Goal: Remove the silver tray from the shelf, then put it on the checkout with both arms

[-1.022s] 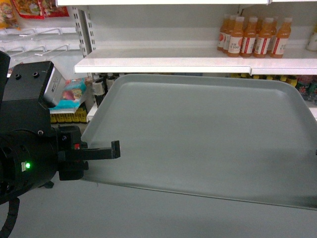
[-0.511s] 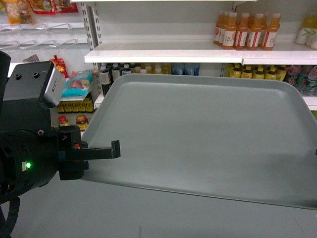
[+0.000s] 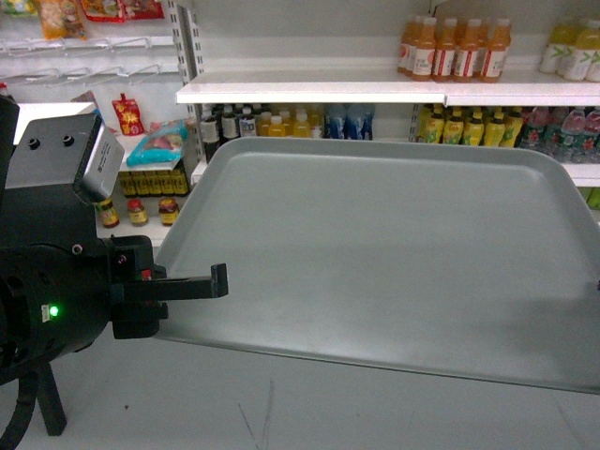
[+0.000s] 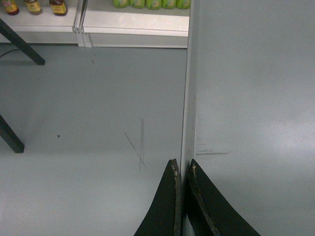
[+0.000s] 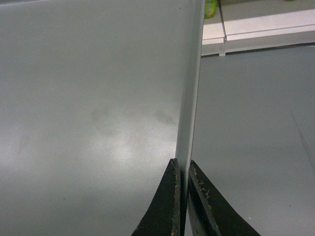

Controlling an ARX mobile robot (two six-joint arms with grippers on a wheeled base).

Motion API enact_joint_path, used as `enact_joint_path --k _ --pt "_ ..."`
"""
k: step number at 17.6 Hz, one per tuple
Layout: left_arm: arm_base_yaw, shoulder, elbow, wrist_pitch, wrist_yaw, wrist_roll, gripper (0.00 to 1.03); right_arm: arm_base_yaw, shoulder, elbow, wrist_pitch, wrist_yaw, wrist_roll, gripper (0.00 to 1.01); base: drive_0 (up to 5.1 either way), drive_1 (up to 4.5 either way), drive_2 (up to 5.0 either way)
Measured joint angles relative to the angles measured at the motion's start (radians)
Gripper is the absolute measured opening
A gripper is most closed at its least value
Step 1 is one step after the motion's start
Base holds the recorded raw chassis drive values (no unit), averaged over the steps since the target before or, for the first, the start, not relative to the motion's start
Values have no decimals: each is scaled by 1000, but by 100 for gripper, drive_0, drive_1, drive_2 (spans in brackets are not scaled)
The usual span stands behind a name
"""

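Note:
The silver tray (image 3: 375, 253) hangs in the air in front of the shelf (image 3: 309, 92), off its boards, over grey floor. My left gripper (image 3: 211, 281) is shut on the tray's left rim. The left wrist view shows both fingers of that gripper (image 4: 182, 164) pinching the thin rim, with the tray (image 4: 256, 98) to their right. My right gripper (image 5: 182, 163) is likewise shut on the opposite rim, the tray (image 5: 88, 98) to its left. In the head view the right gripper is cut off by the right edge. The checkout is out of view.
Orange drink bottles (image 3: 457, 47) stand on the upper shelf board, with dark and yellow bottles (image 3: 281, 122) on the board below. Snack packets (image 3: 155, 145) lie at the left. A black stand leg (image 3: 47, 408) stands on the grey floor (image 3: 281, 412). A low shelf board (image 4: 133, 22) is ahead.
The shelves have drawn back and look smaller, with more lower boards and floor showing. The tray and both grippers keep the same place in the head view.

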Motion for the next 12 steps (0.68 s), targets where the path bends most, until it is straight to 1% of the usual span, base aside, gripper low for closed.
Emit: enact_joint_path --k 12 --pt "-1 -2 0 -5 -3 0 3 0 -1 -1 0 0 0 3 7 -415 428"
